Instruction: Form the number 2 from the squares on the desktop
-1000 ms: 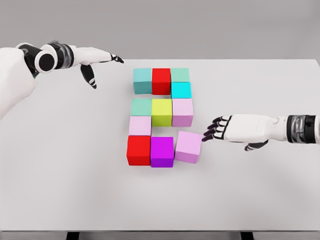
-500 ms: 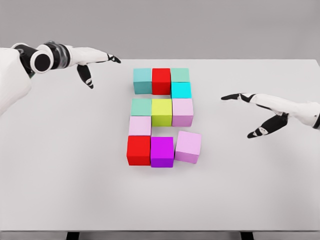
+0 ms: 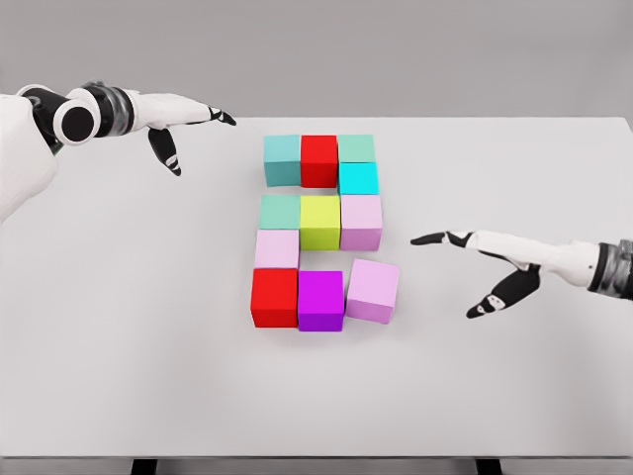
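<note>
1. The right robot hand [image 3: 475, 259], which touched the pink cube [image 3: 373, 291] a second ago and then lifted away, is back low near it, fingers spread, holding nothing.
2. The pink cube has not moved: tilted, ending the bottom row beside the purple cube [image 3: 320, 300].
3. Left robot hand [image 3: 176, 124] hovers open, far left.
4. The 2 looks nearly done; squaring that cube likely remains.

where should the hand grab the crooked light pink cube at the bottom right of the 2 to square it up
Take the light pink cube by its near and far faces, coming from the right with the right hand, which is open beside it. Its left side sits against the magenta cube, so that face is blocked; right, near and far faces look free. It sits slightly rotated, so match the hand to its tilt.
</note>
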`<action>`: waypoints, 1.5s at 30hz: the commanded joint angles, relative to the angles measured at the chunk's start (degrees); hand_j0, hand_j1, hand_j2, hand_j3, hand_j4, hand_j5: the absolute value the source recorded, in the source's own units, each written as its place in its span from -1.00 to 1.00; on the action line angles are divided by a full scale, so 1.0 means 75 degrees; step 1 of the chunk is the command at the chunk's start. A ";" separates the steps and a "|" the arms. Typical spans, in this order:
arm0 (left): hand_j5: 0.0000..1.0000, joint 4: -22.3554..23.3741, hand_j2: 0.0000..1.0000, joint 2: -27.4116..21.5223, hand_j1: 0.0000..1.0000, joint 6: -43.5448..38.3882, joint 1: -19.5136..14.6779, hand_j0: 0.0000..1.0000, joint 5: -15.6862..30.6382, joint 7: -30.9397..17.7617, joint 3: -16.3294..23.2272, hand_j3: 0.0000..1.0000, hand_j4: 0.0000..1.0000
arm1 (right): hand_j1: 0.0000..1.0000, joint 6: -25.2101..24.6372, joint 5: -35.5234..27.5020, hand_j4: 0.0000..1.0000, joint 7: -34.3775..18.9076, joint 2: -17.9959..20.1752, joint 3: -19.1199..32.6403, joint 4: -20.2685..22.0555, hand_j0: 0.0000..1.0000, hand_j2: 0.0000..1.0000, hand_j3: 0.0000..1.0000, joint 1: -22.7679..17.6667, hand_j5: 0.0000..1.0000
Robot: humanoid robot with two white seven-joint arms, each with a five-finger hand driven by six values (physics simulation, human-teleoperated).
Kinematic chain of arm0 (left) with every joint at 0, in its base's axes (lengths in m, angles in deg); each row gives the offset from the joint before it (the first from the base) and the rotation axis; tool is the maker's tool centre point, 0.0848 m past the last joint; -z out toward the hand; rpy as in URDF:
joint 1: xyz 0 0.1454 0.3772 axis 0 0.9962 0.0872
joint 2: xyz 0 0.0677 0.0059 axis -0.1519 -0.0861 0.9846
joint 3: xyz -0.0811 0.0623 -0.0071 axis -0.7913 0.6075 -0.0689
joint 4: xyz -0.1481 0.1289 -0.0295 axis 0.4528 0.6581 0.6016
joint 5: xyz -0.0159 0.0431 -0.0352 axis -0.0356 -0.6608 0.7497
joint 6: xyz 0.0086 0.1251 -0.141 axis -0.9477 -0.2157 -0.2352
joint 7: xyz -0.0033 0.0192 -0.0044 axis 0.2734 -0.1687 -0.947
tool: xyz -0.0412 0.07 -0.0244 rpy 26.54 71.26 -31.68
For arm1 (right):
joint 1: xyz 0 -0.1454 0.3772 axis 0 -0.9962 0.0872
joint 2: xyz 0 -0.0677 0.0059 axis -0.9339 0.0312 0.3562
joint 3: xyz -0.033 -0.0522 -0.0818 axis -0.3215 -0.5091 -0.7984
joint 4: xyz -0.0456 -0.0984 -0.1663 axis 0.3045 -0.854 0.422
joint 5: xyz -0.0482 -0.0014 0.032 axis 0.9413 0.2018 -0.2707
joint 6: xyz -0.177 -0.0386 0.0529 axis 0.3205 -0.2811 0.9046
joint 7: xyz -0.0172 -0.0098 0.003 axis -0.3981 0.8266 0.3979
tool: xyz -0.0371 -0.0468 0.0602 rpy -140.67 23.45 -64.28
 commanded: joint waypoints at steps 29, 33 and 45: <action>1.00 0.0083 1.00 -0.0014 1.00 -0.0018 0.0023 1.00 0.0004 0.0033 -0.0017 1.00 1.00 | 1.00 -0.0017 -0.0064 1.00 0.0002 -0.0845 -0.0398 -0.0142 1.00 1.00 1.00 0.0305 1.00; 1.00 0.0083 1.00 -0.0014 1.00 -0.0018 0.0023 1.00 -0.0008 0.0033 -0.0017 1.00 1.00 | 1.00 -0.0017 -0.0064 1.00 0.0002 -0.0868 -0.0504 -0.0177 1.00 1.00 1.00 0.0352 1.00; 1.00 0.0047 1.00 -0.0084 1.00 -0.0018 0.0035 1.00 -0.0008 0.0033 -0.0005 1.00 1.00 | 1.00 -0.0017 -0.0064 1.00 0.0002 -0.1009 -0.0668 -0.0271 1.00 1.00 1.00 0.0410 1.00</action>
